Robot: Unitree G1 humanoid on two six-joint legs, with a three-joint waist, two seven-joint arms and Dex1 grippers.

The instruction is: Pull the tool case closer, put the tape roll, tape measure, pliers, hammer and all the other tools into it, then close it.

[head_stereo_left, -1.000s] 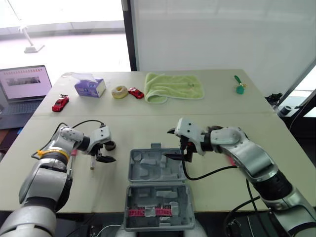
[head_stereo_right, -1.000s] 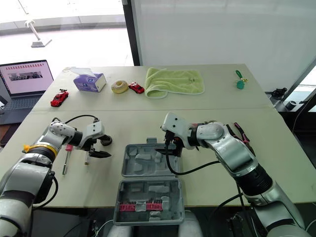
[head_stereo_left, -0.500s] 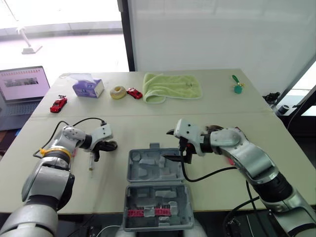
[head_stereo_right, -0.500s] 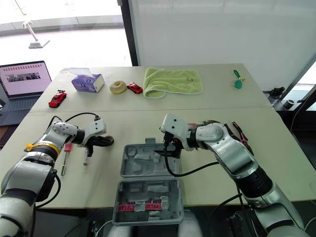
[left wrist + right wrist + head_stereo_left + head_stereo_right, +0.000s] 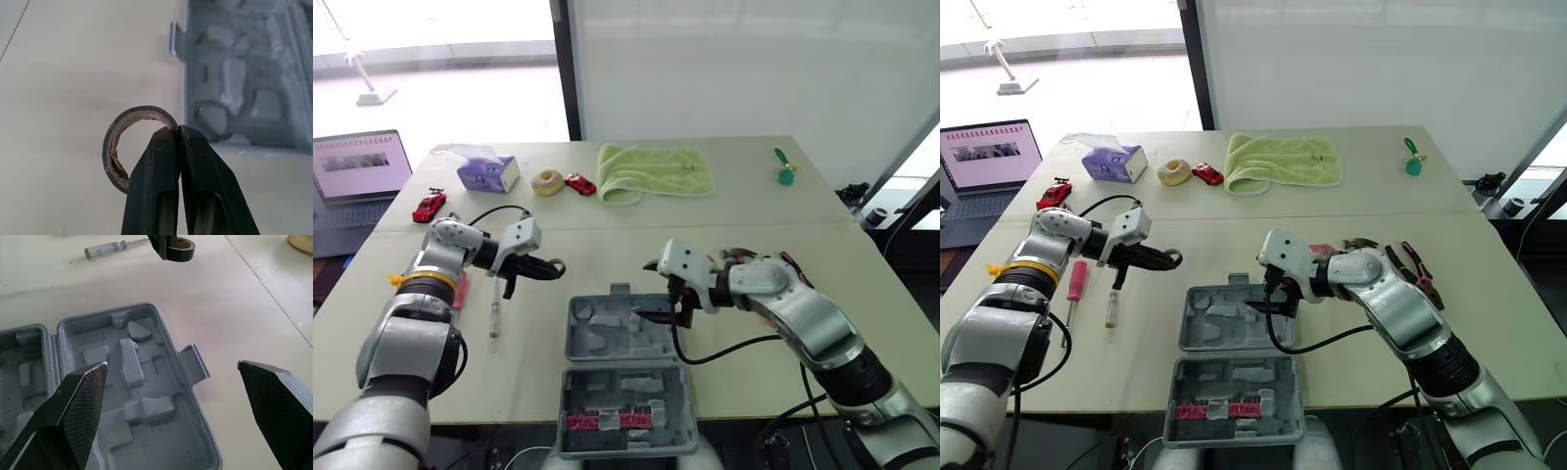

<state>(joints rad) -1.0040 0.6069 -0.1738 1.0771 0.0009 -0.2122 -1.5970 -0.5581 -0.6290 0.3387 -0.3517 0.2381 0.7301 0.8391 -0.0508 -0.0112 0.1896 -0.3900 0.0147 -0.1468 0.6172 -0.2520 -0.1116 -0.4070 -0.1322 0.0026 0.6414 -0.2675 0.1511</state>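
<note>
Pinching the wall of the black tape roll (image 5: 113,156), the left tool (image 5: 178,132) is clamped on it and holds it over the bare tabletop (image 5: 754,211), near the far left corner of the tool case (image 5: 607,338). That grey case lies open at the near edge of the tabletop, both moulded halves facing up. The right tool (image 5: 172,364) hangs over the far half with its fingers spread wide. Left of the case lie a red-handled screwdriver (image 5: 1075,281) and a clear-handled screwdriver (image 5: 1112,308). Pliers (image 5: 1425,284) lie beside the right forearm.
</note>
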